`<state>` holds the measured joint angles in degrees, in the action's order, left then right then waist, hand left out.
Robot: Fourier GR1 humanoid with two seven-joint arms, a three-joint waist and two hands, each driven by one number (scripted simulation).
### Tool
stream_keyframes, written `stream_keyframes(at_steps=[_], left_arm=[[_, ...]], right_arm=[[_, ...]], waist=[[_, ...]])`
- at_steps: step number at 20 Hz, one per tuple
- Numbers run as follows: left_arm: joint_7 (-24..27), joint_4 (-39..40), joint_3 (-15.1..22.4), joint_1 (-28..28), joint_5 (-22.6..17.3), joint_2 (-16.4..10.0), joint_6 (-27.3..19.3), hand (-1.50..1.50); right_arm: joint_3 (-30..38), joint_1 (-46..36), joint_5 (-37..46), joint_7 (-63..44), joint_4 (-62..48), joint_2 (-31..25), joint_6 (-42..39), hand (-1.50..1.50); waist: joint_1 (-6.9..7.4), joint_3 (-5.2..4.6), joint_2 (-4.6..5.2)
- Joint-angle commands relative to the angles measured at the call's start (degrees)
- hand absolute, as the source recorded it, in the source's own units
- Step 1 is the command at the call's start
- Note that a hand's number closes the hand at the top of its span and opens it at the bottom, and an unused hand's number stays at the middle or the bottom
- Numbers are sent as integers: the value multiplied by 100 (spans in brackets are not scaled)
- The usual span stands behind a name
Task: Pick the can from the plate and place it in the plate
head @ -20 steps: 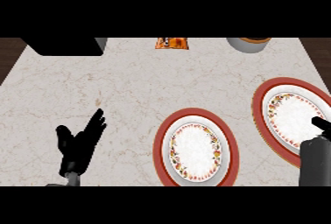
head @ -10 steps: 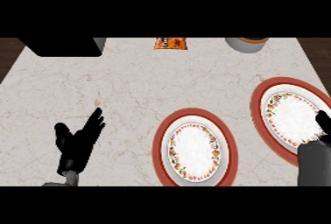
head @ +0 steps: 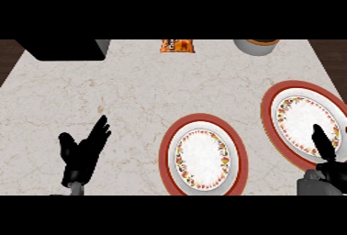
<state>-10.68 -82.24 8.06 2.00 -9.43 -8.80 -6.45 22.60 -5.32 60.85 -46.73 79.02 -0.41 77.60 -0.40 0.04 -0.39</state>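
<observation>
I see no can anywhere in the head view. Two red-rimmed plates with floral borders lie on the marble counter: one plate (head: 203, 156) in the lower middle and a second plate (head: 305, 117) at the right. Both show bare white centres. My right hand (head: 322, 143) comes in from the lower right corner, its fingers straight and pointing up over the near rim of the right plate, holding nothing that shows. My left hand (head: 82, 151) rests open at the lower left, fingers up, well away from both plates.
An orange packet (head: 177, 46) lies at the counter's far edge in the middle. A grey bowl (head: 256, 47) stands at the far right. A black block (head: 64, 49) fills the far left corner. Dark floor shows past the counter's left and right edges.
My right hand has drawn back a little toward the lower edge, with more of its fingers now showing over the right plate's rim. The left hand has barely shifted.
</observation>
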Motion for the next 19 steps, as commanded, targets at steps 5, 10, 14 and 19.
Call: stream_keyframes(at_steps=[5,10,14,19], left_arm=[[-366,-306,65,26,78,27,-31,0],[-277,-55,-55,-126,-1,62,101,0],[-155,-134,-239,64,-133,-84,227,0],[-205,-176,-188,43,21,-84,128,0]], right_arm=[[-1884,1663,224,-940,1154,40,802,-150],[-2184,1871,1076,-1796,1127,41,584,-150],[-2736,2432,1444,-2165,1262,41,809,-150],[-2633,2059,1929,-2766,1075,41,687,-150]], waist=[[12,-7,23],[12,-14,45],[-6,-13,39],[-8,-14,47]])
